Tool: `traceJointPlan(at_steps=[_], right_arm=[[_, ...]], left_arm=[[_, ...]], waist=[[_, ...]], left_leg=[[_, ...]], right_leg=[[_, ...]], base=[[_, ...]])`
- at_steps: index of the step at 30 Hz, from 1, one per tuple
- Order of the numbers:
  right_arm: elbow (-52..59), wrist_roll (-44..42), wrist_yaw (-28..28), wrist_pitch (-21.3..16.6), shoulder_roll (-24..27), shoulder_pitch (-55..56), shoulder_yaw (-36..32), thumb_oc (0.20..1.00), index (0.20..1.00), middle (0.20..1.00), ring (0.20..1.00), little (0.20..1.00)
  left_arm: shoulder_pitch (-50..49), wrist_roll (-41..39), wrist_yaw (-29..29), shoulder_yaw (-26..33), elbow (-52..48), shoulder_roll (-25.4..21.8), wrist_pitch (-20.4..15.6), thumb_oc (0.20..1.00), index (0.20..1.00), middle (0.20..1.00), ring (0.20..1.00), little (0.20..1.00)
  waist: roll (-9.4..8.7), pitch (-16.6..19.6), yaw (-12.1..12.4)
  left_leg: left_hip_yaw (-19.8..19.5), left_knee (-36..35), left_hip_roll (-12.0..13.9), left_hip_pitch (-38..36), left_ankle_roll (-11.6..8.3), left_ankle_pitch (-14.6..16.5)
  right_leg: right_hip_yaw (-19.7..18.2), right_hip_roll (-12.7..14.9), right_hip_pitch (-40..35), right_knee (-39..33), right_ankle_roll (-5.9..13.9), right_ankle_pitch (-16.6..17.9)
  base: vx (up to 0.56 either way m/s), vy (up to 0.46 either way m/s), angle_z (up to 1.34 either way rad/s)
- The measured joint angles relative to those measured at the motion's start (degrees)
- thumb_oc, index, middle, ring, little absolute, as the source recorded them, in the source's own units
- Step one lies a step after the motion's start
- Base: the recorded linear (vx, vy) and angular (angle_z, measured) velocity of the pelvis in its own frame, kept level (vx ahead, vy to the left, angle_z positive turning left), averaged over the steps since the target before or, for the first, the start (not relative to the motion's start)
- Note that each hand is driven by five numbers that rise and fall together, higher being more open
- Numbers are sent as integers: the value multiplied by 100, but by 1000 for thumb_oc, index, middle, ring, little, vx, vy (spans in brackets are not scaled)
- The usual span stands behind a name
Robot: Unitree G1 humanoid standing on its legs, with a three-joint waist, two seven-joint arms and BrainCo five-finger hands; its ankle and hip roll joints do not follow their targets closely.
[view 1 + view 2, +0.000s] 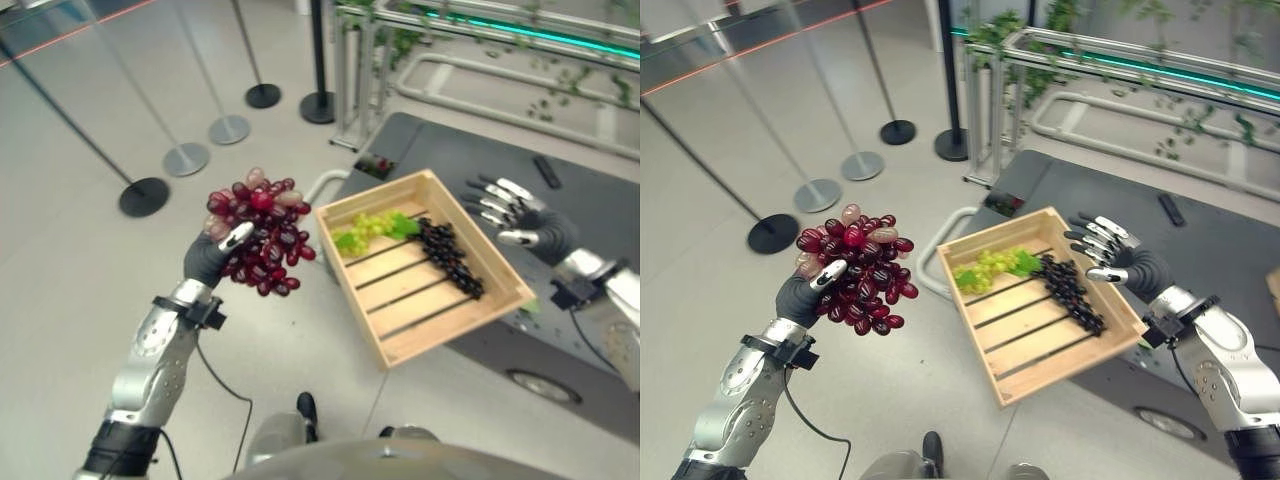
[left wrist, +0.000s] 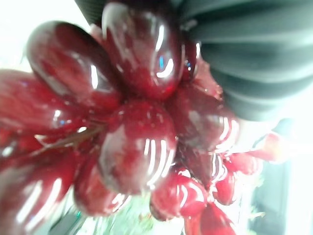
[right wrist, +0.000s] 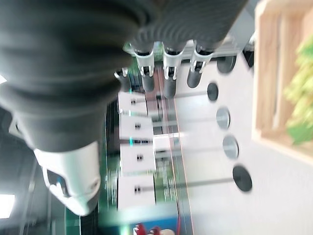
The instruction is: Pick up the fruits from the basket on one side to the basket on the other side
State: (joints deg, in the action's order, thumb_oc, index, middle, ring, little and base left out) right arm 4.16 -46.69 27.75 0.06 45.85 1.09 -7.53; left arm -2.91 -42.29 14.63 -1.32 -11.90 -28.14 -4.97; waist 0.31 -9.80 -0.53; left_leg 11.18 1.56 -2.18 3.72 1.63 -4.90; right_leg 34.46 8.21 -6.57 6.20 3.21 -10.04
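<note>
Left hand fingers clasping red grapes

Both eye views look steeply down from the head and share the wooden crate on the dark bench and the floor to its left. The left wrist view sits almost against the red grapes. The right wrist view faces past its hand toward the stanchion bases.
</note>
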Motion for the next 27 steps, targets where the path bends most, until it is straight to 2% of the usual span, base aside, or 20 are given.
traceJointPlan(at_steps=[1, 2, 5, 10, 15, 16, 18, 19, 20, 21, 22, 23, 24, 25, 26, 27], right_arm=[[-25, 11, -67, -1, -132, 37, -73, 1000, 1000, 1000, 1000, 1000], [-30, 20, -92, 1, -214, 46, -80, 1000, 1000, 1000, 1000, 1000], [-25, 45, -195, -58, -560, -11, -63, 1000, 1000, 1000, 1000, 1000], [-110, 57, -355, -157, -1199, -73, 41, 1000, 1000, 1000, 1000, 1000], [-223, 224, -568, -222, -1420, -128, 338, 1000, 1000, 1000, 1000, 1000], [-232, 234, -618, -245, -1480, -128, 360, 1000, 1000, 1000, 1000, 1000], [-242, 326, -764, -335, -1626, -43, 363, 1000, 1000, 1000, 1000, 1000], [-202, 402, -788, -383, -1689, 104, 390, 1000, 1000, 1000, 1000, 1000], [-192, 443, -798, -443, -1733, 199, 385, 1000, 1000, 1000, 1000, 1000], [-199, 461, -809, -441, -1762, 254, 392, 1000, 1000, 1000, 1000, 1000], [-197, 502, -819, -434, -1763, 333, 389, 1000, 1000, 1000, 1000, 1000], [-181, 554, -829, -464, -1751, 406, 374, 1000, 1000, 1000, 1000, 1000], [-177, 559, -827, -473, -1762, 463, 354, 1000, 1000, 1000, 1000, 1000], [-190, 567, -842, -477, -1763, 578, 357, 1000, 1000, 1000, 1000, 1000], [-225, 594, -845, -471, -1788, 586, 367, 1000, 1000, 1000, 1000, 1000], [-211, 607, -862, -483, -1708, 532, 353, 1000, 1000, 1000, 1000, 1000]], left_arm=[[15, 1, -1, 9, 5, 15, 1, 200, 200, 200, 200, 200], [-28, 1, -10, 24, 9, 15, 0, 200, 200, 200, 200, 200], [-176, 19, -77, 34, 15, 9, 1, 200, 200, 200, 200, 200], [-215, 82, -104, 47, 46, -2, 2, 200, 200, 200, 200, 200], [-195, 104, -181, 52, 71, -4, 3, 200, 200, 200, 200, 200], [-193, 112, -219, 52, 79, 4, 2, 200, 200, 200, 200, 200], [-80, 197, -262, 9, 247, 49, 3, 200, 200, 200, 200, 200], [-20, 282, -317, 4, 292, 35, -9, 200, 200, 200, 200, 200], [42, 281, -346, -4, 314, 46, -40, 200, 200, 200, 200, 200], [87, 281, -356, 8, 314, 44, -58, 200, 200, 200, 200, 200], [115, 283, -345, 12, 318, 24, -59, 200, 200, 200, 200, 200], [118, 281, -353, 35, 313, 55, -72, 200, 200, 200, 200, 200], [158, 283, -357, 13, 314, 101, -73, 200, 200, 200, 200, 200], [316, 282, -325, -28, 412, 108, -85, 200, 200, 200, 200, 200], [436, 280, -341, -40, 512, 77, -89, 200, 200, 200, 200, 200], [609, 280, -377, -28, 562, -36, -113, 200, 200, 200, 200, 200]], waist=[[77, 19, 14], [62, 23, 71], [-34, 77, 254], [-232, 175, 399], [-265, 180, 392], [-255, 176, 358], [-144, 104, 214], [-88, 51, 46], [-78, 35, -8], [-85, 0, -22], [-52, -31, -31], [46, -87, 25], [104, -116, -54], [81, -125, -198], [12, -146, -287], [-29, -156, -474]], left_leg=[[257, -197, 83, -47, 109, 144], [333, -206, 122, -86, 58, 130], [279, -101, 10, -114, 99, 130], [260, -99, -56, -150, 150, 157], [155, -36, -155, -182, 232, 285], [82, 60, -191, -126, 282, 350], [-132, 223, -272, -121, 506, 418], [-514, 294, -364, -166, 564, 426], [-707, 390, -363, -86, 577, 432], [-808, 425, -348, -53, 605, 420], [-825, 361, -366, -35, 592, 421], [-1159, 301, -420, 4, 412, 265], [-1364, 231, -407, 38, 428, 300], [-1404, 64, -477, 101, 108, 450], [-1413, 264, -596, 160, 236, 494], [-1727, 1244, -729, 363, 501, 1017]], right_leg=[[179, -66, -9, 6, -11, 12], [221, -63, -17, 55, 5, 3], [217, 58, -70, 194, 85, -63], [227, 98, -120, 244, 123, -59], [246, 318, -71, 670, 218, -203], [246, 463, 37, 1034, 261, -269], [69, 921, 425, 2490, 316, -210], [-668, 1001, 970, 3542, 388, -65], [-1378, 706, 1279, 3746, 463, -168], [-1799, 472, 1445, 3760, 501, -211], [-1941, 317, 1627, 3508, 508, -229], [-2465, -82, 1864, 2759, 182, -373], [-2705, -303, 1831, 2045, 169, -382], [-3312, -466, 1795, 1122, 174, -203], [-4174, -462, 1749, 673, 292, -120], [-4795, -405, 1694, 661, 658, 216]], base=[[100, 110, 77], [83, 76, 47], [58, 97, 10], [63, 151, 3], [81, 165, 8], [37, 179, 42], [-23, 110, 78], [34, -47, 93], [52, -55, 101], [177, -143, 87], [170, -210, 89], [226, -271, 98], [161, -208, 136], [142, -172, 153], [110, -201, 208], [88, -281, 161]])
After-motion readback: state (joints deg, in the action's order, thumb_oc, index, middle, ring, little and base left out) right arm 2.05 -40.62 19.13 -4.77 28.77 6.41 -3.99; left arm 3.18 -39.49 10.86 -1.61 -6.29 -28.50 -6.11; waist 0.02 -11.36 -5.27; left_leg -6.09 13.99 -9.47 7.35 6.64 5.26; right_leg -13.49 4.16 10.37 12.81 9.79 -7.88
